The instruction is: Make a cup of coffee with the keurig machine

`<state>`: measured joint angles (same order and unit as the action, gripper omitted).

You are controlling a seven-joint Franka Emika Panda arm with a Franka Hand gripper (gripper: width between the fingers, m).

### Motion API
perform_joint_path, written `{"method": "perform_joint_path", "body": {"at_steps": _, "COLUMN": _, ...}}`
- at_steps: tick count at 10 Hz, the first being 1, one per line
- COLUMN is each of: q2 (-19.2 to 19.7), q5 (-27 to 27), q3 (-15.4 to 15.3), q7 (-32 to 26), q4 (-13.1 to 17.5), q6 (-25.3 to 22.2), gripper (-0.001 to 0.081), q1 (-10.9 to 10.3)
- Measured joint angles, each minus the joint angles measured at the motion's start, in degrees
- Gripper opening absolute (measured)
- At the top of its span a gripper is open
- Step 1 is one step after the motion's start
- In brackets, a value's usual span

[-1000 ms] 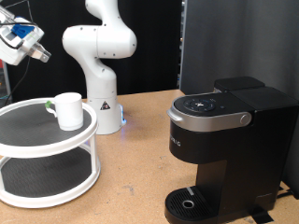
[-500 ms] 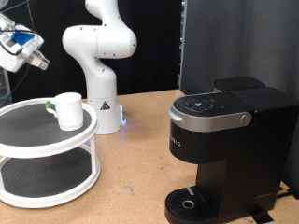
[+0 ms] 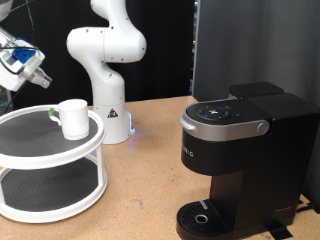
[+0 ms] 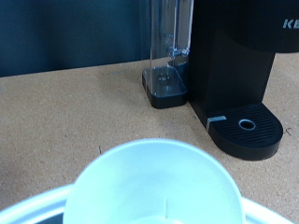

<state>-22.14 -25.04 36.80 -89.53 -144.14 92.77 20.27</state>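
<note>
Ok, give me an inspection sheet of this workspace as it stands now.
Surface: brown table, bare between the stand and the machine.
Job's things: white cup upright on the top tier of the white two-tier stand; it looks empty in the wrist view. Keurig machine at the exterior view's right, lid down, drip tray bare.
Clutter: none seen; the small green patch is on the cup's handle.
Gripper: gripper at the exterior view's upper left, above the stand, holding nothing visible.
Cables: black ones near the gripper and on the table behind the Keurig.
Surroundings: black backdrop; blue light at the arm's base.

white cup upright, black keurig machine apart
</note>
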Motion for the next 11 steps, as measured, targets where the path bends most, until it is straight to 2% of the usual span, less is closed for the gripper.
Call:
{"method": "perform_joint_path", "body": {"at_steps": 5, "q2": 2.1, "q5": -0.2, "q3": 0.4, "q7": -1.2, "q4": -1.5, "q6": 3.1, "gripper": 0.0015, "q1": 0.0}}
{"method": "perform_joint_path", "body": {"at_steps": 6, "q2": 2.6, "q5": -0.9, "q3": 0.7, "q7": -1.3, "q4": -1.9, "q6": 4.1, "gripper": 0.0191, "q1": 0.0}}
{"method": "perform_joint_path", "body": {"at_steps": 7, "q2": 3.1, "q5": -2.4, "q3": 1.1, "q7": -2.2, "q4": -2.4, "q6": 5.0, "gripper": 0.0191, "q1": 0.0}}
{"method": "perform_joint_path", "body": {"at_steps": 8, "q2": 3.6, "q5": -3.8, "q3": 1.7, "q7": -3.4, "q4": -2.8, "q6": 5.3, "gripper": 0.0399, "q1": 0.0}}
{"method": "perform_joint_path", "body": {"at_steps": 9, "q2": 4.2, "q5": -4.9, "q3": 2.2, "q7": -4.5, "q4": -3.1, "q6": 5.5, "gripper": 0.0399, "q1": 0.0}}
{"method": "perform_joint_path", "body": {"at_steps": 10, "q2": 4.7, "q5": -5.8, "q3": 2.6, "q7": -5.5, "q4": -3.4, "q6": 5.7, "gripper": 0.0594, "q1": 0.0}}
{"method": "perform_joint_path", "body": {"at_steps": 11, "q2": 5.2, "q5": -6.2, "q3": 2.9, "q7": -6.1, "q4": -3.5, "q6": 5.8, "gripper": 0.0594, "q1": 0.0}}
